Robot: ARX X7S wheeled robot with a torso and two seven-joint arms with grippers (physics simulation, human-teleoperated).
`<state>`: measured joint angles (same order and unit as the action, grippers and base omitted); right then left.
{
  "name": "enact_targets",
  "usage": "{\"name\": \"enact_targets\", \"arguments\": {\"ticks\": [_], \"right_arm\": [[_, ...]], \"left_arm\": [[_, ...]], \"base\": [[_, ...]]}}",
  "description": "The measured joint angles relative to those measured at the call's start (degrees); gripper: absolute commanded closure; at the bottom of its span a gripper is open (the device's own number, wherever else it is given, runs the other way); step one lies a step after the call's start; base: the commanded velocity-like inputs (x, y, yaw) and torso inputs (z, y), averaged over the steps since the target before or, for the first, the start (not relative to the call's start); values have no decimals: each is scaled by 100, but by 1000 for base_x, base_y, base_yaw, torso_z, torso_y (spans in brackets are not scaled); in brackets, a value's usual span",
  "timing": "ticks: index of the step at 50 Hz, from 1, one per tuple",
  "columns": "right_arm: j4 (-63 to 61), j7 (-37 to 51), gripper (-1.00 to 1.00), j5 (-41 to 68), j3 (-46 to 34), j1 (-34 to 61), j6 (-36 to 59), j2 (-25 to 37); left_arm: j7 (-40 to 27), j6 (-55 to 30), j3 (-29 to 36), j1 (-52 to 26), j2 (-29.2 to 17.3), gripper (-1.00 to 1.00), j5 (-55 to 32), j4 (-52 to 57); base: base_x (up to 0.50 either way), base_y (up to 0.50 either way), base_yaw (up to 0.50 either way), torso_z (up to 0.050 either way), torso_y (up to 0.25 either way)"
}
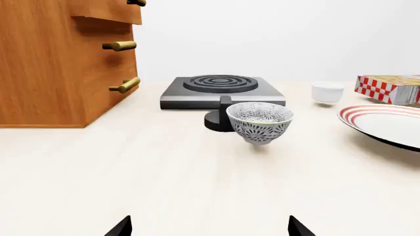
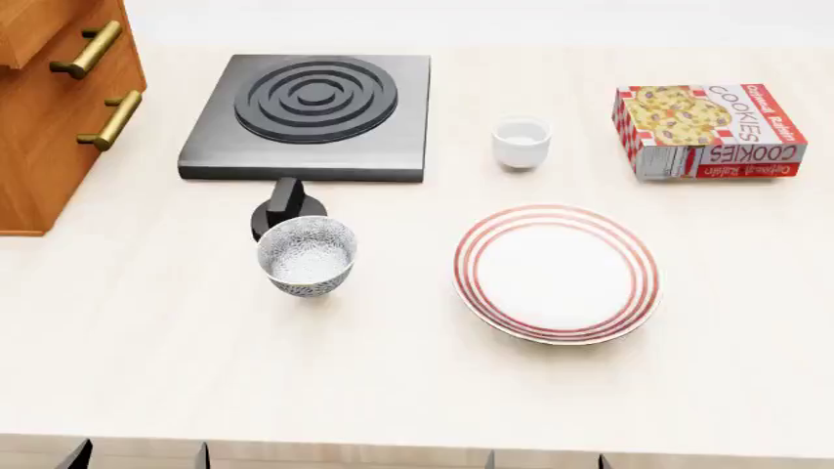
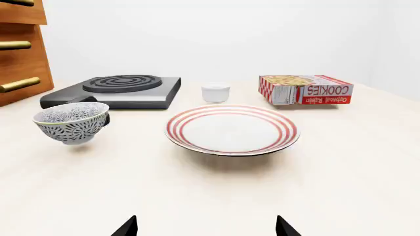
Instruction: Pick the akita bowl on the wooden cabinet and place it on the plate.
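Both end effectors show only as dark fingertip corners at the near edge of the wrist views: the left end effector [image 1: 210,227] and the right end effector [image 3: 206,226] each stand with fingers spread wide, holding nothing, low over the pale wooden worktop [image 2: 391,391]. One small round white bowl with a dense dark grey-blue lacy pattern [image 2: 308,255] sits upright on the worktop (not on the cabinet), just in front of the black knob [image 2: 287,207] of the flat dark grey hotplate [image 2: 312,115]. To its right, apart from it, lies the wide white plate with red rings [image 2: 557,273], bare. Behind the plate stand a plain white cup [image 2: 521,143] and a red-checked cookie box [image 2: 710,129]. The orange-brown wooden cabinet with brass handles [image 2: 53,107] rises at the far left.
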<state>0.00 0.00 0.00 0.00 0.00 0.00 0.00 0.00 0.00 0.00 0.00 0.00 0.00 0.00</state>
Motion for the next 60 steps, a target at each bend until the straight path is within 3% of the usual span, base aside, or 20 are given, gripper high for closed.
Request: {"name": "enact_targets", "arguments": {"ticks": [39,60], "right_arm": [[0,445,-100,510,-459,31,-5,397],[10,610,-100,647,-636,58,-25,534]], "left_arm": [[-434,195,426,28,-396,-100,-503,34],[-560,211,574,17,-533,-100,-730,25]], "base": [[0,0,0,0,0],[0,0,0,49,0]]}}
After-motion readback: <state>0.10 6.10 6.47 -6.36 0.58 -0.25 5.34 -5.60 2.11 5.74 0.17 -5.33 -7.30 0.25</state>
